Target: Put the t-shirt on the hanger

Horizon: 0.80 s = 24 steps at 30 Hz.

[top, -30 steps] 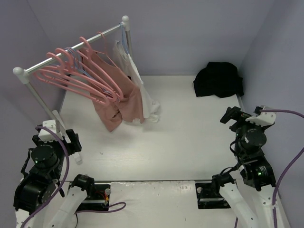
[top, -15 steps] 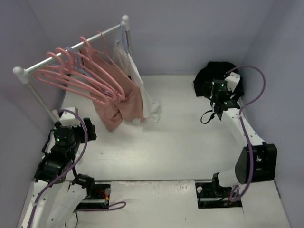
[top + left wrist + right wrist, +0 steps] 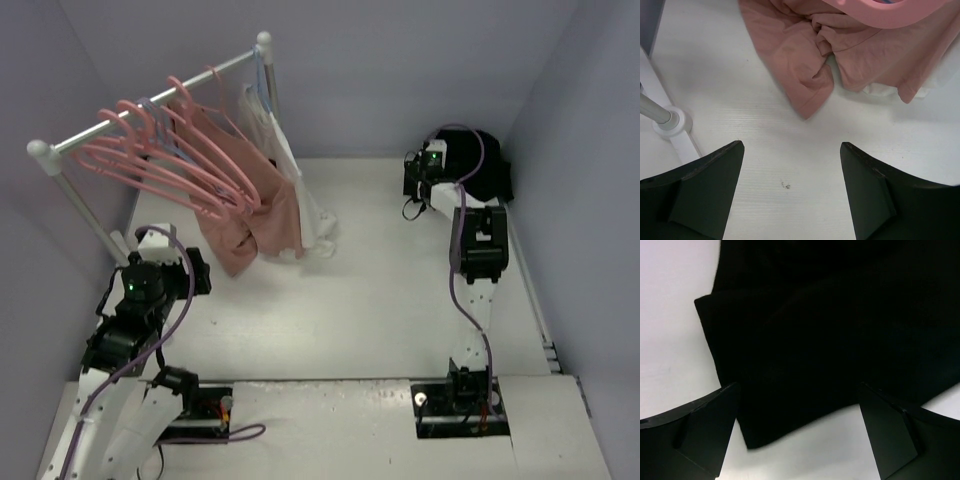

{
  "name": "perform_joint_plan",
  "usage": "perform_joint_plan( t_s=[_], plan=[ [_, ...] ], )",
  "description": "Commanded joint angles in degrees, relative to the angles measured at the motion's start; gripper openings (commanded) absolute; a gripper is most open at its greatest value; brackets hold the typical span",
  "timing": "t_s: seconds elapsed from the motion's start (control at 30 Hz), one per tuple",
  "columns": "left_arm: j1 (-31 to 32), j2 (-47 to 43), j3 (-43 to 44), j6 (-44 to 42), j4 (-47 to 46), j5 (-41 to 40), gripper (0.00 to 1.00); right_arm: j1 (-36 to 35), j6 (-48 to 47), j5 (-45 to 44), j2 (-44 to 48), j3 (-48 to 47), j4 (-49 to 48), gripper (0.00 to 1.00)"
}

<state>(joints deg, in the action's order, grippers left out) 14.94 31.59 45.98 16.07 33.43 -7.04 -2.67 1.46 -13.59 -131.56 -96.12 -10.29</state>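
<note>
The black t-shirt (image 3: 485, 168) lies crumpled in the back right corner of the table. My right gripper (image 3: 424, 168) is at its left edge, arm stretched far out. In the right wrist view the t-shirt (image 3: 830, 325) fills the upper part and one corner of it lies between the open right gripper (image 3: 797, 390) fingers, touching neither. Several pink hangers (image 3: 150, 168) hang on the rack at the back left. My left gripper (image 3: 196, 274) hovers open over bare table near the rack's foot. In the left wrist view the left gripper (image 3: 791, 147) holds nothing, and a pink hanger (image 3: 890, 12) shows at the top.
A dusty-pink garment (image 3: 250, 215) and a white garment (image 3: 305, 195) hang from the rack (image 3: 150, 110) and trail onto the table. The pink garment (image 3: 805, 60) lies just ahead of the left gripper, and the rack's foot (image 3: 671, 122) is to its left. Lilac walls enclose the table.
The right arm has unfolded from near its base and reached out to the black t-shirt. The left arm has lowered and moved forward toward the rack. Both grippers have stayed open.
</note>
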Motion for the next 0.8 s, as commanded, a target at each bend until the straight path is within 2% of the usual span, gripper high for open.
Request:
perform_joint_plan(
  t_s=[0.0, 0.17, 0.27, 0.43, 0.5, 0.53, 0.6, 0.77],
  plan=[
    [-0.3, 2.1, 0.8, -0.9, -4.4, 0.6, 0.73, 1.1, -4.3, 5.2, -3.1, -7.0, -3.1, 1.00],
    [0.0, 2.8, 1.0, -1.0, -4.3, 0.7, 0.73, 2.1, -3.7, 9.5, -7.8, -10.9, -1.8, 1.00],
    [0.1, 3.0, 1.0, -1.0, -4.3, 0.8, 0.73, 2.5, -1.8, 12.5, -9.9, -12.0, -0.7, 0.91],
    [0.4, 3.2, 1.0, -1.0, -4.3, 1.0, 0.73, 5.8, 1.5, 20.3, -11.3, -11.8, 0.6, 0.41],
    [0.4, 2.9, 1.0, -1.0, -4.2, 0.9, 0.73, 6.1, 1.5, 21.8, -10.6, -11.3, 1.6, 0.17],
    [0.4, 2.8, 1.0, -1.0, -4.2, 0.8, 0.73, 6.1, 1.4, 23.2, -9.9, -11.2, 2.3, 0.09],
    [0.4, 2.2, 1.0, -1.0, -4.2, 0.7, 0.73, 6.0, 1.4, 24.5, -8.3, -10.5, 3.5, 0.01],
    [0.5, 0.5, 1.2, -0.9, -3.9, 0.5, 0.73, 4.0, 1.7, 28.2, 3.7, -7.0, 5.2, 0.00]
  ],
)
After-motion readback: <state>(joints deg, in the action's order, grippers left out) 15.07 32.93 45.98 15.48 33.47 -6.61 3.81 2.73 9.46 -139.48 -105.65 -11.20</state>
